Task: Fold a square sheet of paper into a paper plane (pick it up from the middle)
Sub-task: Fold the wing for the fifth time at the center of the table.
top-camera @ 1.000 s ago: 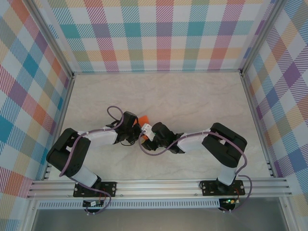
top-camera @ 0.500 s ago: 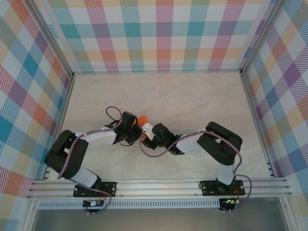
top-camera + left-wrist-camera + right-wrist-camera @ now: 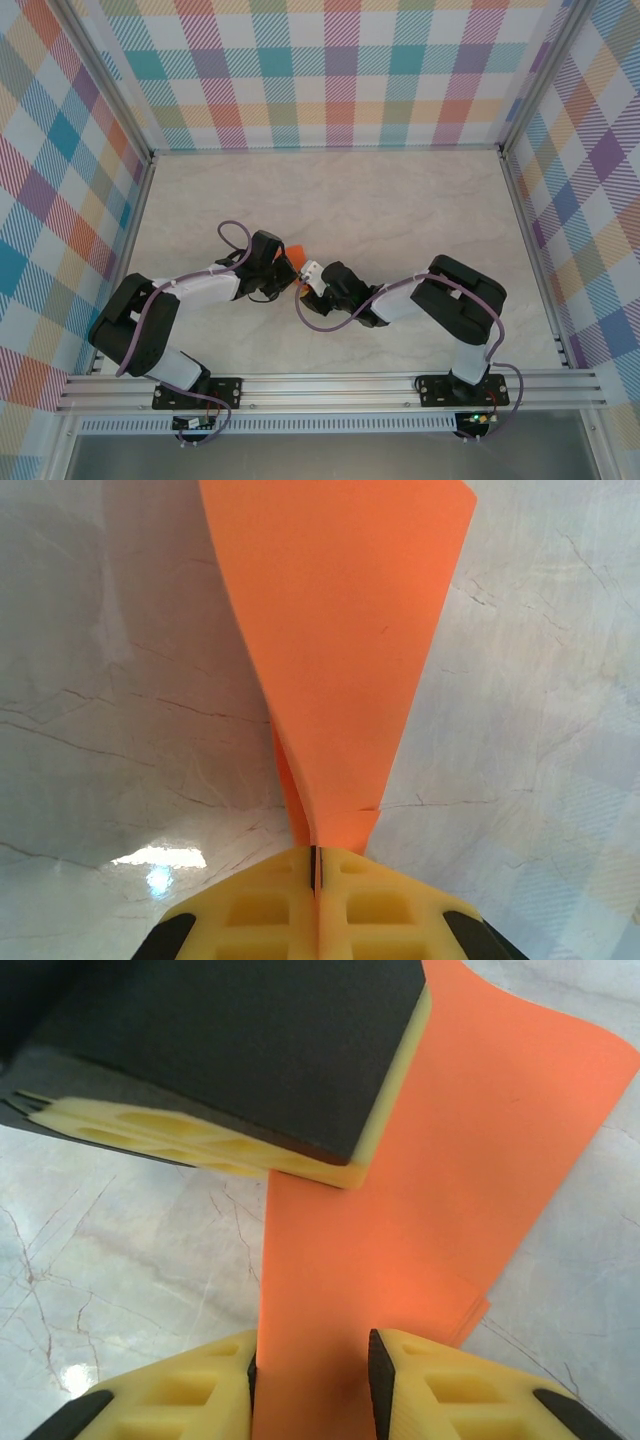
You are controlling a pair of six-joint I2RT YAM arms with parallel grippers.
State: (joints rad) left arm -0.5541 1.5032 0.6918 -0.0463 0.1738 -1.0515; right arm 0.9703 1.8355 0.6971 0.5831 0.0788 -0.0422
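Note:
The orange sheet of paper [image 3: 340, 630] is folded into layers that taper to a narrow wedge like a part-made paper plane. My left gripper [image 3: 315, 855] is shut on its narrow end and holds it off the table. In the top view a bit of the orange paper [image 3: 296, 249] shows between the left gripper [image 3: 285, 262] and the right gripper [image 3: 312, 276] at mid-table. In the right wrist view a flat flap of the paper [image 3: 450, 1160] runs between my right gripper's [image 3: 312, 1360] yellow fingers, which stand apart around it. The left gripper's finger [image 3: 250, 1050] looms just above.
The pale marble table [image 3: 420, 200] stretches wide behind and to both sides of the arms. Plaid walls [image 3: 330, 70] and aluminium rails [image 3: 330, 385] enclose it. Purple cables [image 3: 232, 235] loop off both wrists near the paper.
The right gripper's fingers have drawn closer together around the paper flap, and the right arm has shifted slightly. The left gripper keeps its grip and has barely moved.

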